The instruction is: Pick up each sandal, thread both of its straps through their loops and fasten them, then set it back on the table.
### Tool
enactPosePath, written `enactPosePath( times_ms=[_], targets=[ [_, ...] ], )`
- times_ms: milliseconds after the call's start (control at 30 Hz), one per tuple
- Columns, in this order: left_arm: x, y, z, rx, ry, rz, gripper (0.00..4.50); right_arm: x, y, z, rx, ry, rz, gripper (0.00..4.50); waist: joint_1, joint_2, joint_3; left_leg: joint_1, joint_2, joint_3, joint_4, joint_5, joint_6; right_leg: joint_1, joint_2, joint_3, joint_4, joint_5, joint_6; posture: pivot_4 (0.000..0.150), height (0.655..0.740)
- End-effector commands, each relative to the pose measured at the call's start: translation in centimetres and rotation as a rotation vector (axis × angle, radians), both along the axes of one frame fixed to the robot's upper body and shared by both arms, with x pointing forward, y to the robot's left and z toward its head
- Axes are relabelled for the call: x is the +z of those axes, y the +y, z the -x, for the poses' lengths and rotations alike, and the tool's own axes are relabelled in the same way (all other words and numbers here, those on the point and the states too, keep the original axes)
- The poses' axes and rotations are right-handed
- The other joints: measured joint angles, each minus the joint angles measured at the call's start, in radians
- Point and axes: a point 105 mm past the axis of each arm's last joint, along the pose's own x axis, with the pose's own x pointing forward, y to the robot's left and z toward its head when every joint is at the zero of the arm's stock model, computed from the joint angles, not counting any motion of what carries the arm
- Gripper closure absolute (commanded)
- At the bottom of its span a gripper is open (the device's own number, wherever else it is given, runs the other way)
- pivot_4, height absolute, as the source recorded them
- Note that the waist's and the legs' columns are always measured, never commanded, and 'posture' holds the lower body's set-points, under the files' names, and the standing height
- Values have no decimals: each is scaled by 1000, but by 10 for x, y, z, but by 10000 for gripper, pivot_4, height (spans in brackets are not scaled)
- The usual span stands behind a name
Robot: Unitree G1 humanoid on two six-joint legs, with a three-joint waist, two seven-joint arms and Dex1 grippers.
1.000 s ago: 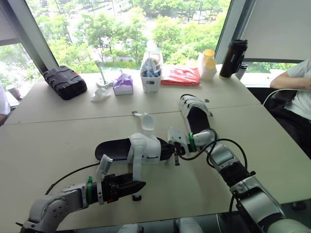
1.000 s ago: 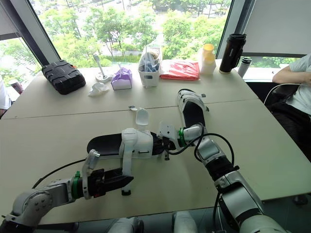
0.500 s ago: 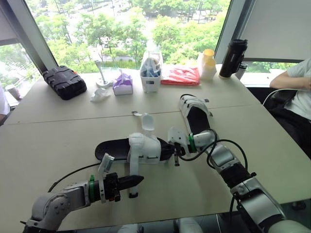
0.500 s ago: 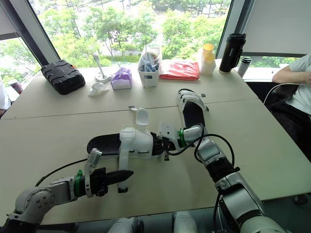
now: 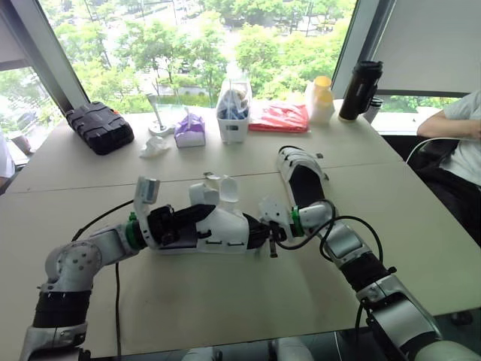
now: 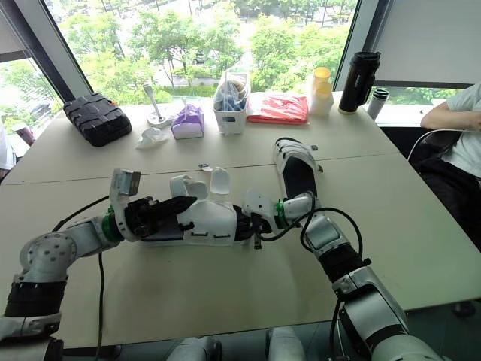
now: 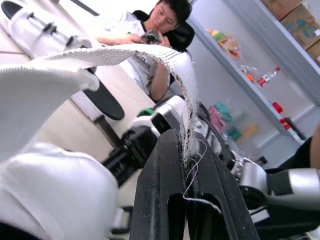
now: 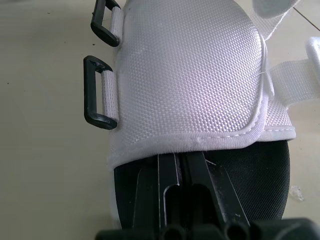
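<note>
A black-soled sandal with a white upper (image 5: 228, 229) lies in the middle of the table (image 5: 248, 301). My left gripper (image 5: 204, 213) reaches over it from the left and is shut on the frayed end of one white strap (image 7: 150, 52), its fingers (image 7: 165, 200) pinching the webbing, which is lifted above the sandal. My right gripper (image 5: 264, 229) is shut in the sandal's right end, its fingers tucked under the upper. Two black loops (image 8: 97, 92) stand on the upper's side. A second sandal (image 5: 301, 177) lies farther back to the right.
Along the window edge stand a black case (image 5: 100, 126), a purple tissue pack (image 5: 190, 129), a white basket (image 5: 233, 113), a red packet (image 5: 278, 116), a yellow-capped bottle (image 5: 322, 98) and a black flask (image 5: 359, 90). The sandal's other white strap (image 5: 228, 189) lies curled up behind it. A person (image 5: 458, 124) sits at the right.
My left gripper shut on the strap end hanging in front of the sandal, then carried it up and over to the sandal's left side. The right gripper has not moved.
</note>
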Motion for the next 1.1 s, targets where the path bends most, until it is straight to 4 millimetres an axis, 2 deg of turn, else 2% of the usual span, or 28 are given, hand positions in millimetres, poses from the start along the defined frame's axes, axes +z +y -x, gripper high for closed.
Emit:
enactPosePath(
  times_ms=[33,200,567,900,1100],
  targets=[
    [-11,-9,-9,-18,-9,-15,44875,-24,-4,8,3,66,78,45000,-1,0,0,0,0,0,0,0,0,0,0,0,0,0,0,1500,7400],
    [-21,-14,-9,-64,18,-30,44875,-22,-4,7,-2,64,74,45000,-3,0,0,0,0,0,0,0,0,-1,0,0,0,0,0,1500,7400],
    [-35,-2,-7,-97,24,-103,44875,-24,-6,9,-1,60,81,45000,-4,0,0,0,0,0,0,0,0,0,0,0,0,0,0,1500,7400],
    [-44,-7,-4,-137,-129,-198,44875,-24,-4,10,2,60,79,45000,-4,0,0,0,0,-1,0,0,0,-1,0,0,0,0,0,1500,7400],
    [-55,-8,7,-194,-160,-259,44875,-25,-5,10,0,62,80,45000,-5,0,0,0,0,0,0,0,0,-1,-1,0,0,0,0,1500,7400]
  ],
)
